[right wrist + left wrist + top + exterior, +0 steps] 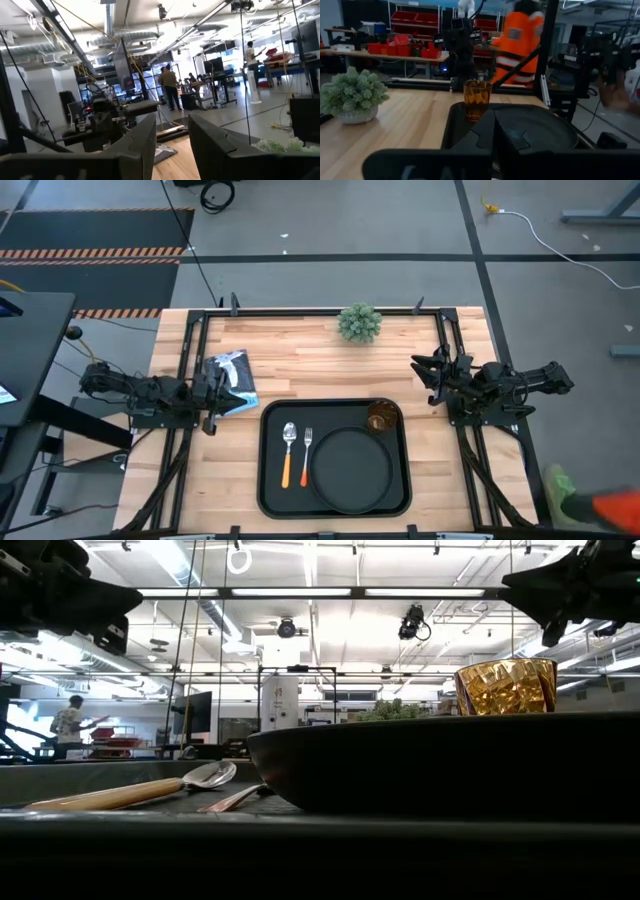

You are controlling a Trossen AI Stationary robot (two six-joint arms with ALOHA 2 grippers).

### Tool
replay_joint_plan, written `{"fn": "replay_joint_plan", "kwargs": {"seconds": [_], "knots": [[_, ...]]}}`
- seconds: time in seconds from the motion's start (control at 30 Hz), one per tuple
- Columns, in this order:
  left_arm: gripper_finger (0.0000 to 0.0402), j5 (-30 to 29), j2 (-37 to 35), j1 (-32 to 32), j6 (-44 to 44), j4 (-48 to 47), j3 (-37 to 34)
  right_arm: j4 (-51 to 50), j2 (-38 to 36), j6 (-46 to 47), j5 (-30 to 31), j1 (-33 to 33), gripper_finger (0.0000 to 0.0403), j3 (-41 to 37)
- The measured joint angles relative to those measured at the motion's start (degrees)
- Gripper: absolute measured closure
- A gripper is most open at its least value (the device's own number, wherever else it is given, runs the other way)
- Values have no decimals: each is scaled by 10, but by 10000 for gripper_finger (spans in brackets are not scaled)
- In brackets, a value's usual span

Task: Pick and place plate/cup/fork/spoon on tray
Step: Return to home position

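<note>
The black rectangular tray [268,480] lies at the table's near middle. On it are the round black plate [350,470], the amber cup [381,418] upright at its far right corner, and the spoon [288,450] and the fork [306,452] side by side left of the plate, heads toward the far edge. My left gripper [238,398] is shut and empty, left of the tray. My right gripper [420,372] is open and empty, right of the tray and beyond the cup. The left wrist view shows the cup [477,99] and the plate [535,127].
A small green potted plant [359,323] stands at the table's far middle. A silver-blue packet [232,368] lies by my left gripper. Bare wood lies between plant and tray. A person in orange [517,35] is beyond the table's right side.
</note>
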State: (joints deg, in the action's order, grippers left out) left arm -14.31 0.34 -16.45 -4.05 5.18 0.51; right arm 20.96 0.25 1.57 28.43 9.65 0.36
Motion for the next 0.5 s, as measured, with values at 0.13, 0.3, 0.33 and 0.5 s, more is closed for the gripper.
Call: {"fn": "replay_joint_plan", "kwargs": {"seconds": [0.13, 0.3, 0.33, 0.5], "knots": [[373, 0, 0, 0, -44, -7, 0, 0, 0, -1, 0, 0, 282, 0], [369, 0, 0, 0, -73, -7, 0, 0, 0, -1, 0, 0, 282, 0], [371, 0, 0, 0, -73, -7, 0, 0, 0, -1, 0, 0, 282, 0], [374, 0, 0, 0, -73, -7, 0, 0, 0, -2, 0, 0, 282, 0]]}}
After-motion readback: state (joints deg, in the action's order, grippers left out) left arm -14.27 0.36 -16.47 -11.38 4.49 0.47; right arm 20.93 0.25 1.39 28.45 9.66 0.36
